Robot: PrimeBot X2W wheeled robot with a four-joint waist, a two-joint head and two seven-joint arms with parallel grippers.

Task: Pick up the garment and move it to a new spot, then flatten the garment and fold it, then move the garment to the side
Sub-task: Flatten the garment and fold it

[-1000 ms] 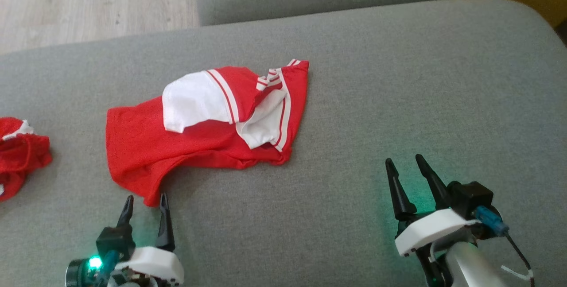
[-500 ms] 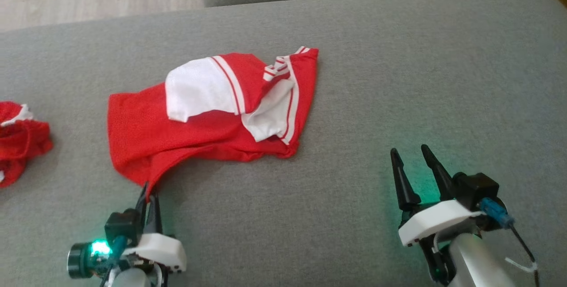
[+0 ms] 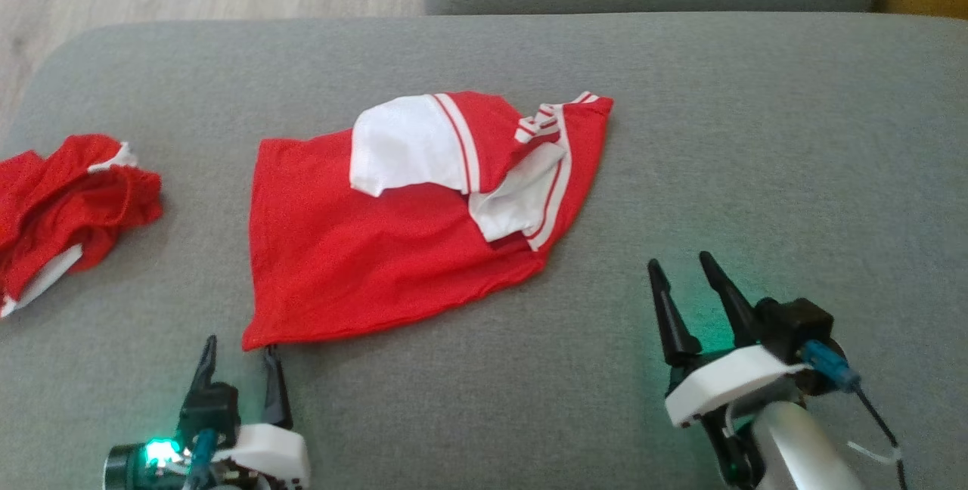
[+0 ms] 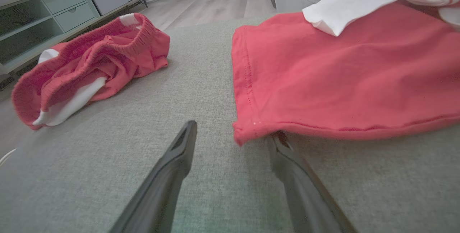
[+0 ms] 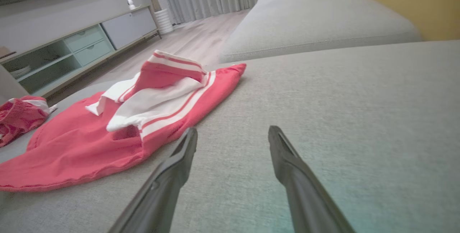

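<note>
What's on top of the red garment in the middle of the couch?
Two white, red-striped flaps of the red garment itself lie folded over its far part. The fabric beneath them is hidden.

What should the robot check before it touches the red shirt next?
1. Left gripper open: ok.
2. Right gripper open: ok.
3. Left gripper at the red shirt's near corner: ok, the corner sits by one fingertip.
4. Right gripper close to the shirt: not ok, it stands apart over bare sofa.
5. Shirt flat: not ok, white sleeves lie folded over it.
6. Other red garment out of the way: ok, apart at the left.
</note>
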